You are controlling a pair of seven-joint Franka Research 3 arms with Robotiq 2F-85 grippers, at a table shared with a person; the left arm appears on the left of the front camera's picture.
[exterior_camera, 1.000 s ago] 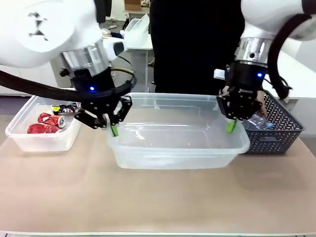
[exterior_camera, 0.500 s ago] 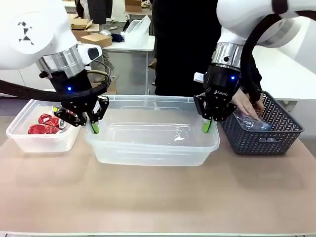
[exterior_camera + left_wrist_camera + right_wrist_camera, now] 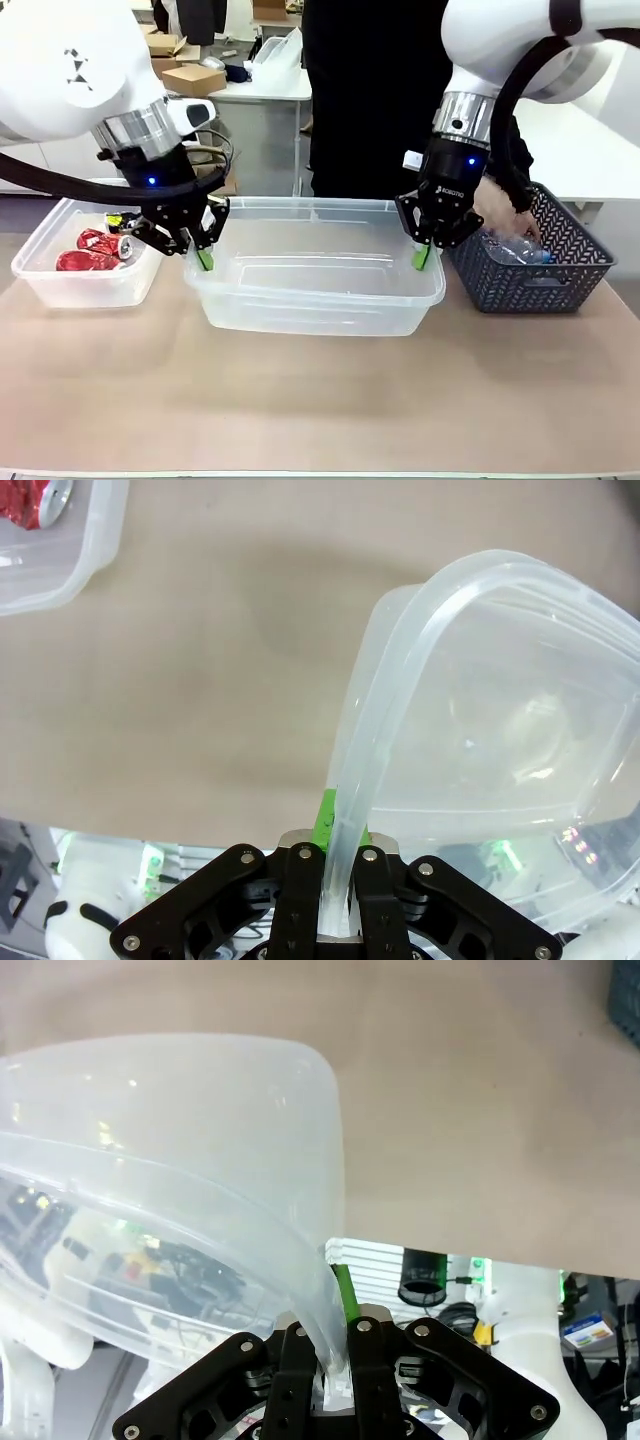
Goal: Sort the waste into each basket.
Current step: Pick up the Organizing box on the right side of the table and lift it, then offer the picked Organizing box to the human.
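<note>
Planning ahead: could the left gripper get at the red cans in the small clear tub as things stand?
Probably not yet: the left gripper is shut on the rim of the wide tub and would have to let go first. The red cans lie close by, uncovered in the small tub.

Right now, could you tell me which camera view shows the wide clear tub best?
The front view: the wide clear tub is whole there, its end rims clamped by the left gripper and right gripper. Each wrist view gives the pinched rim and a nearby corner, close up.
</note>
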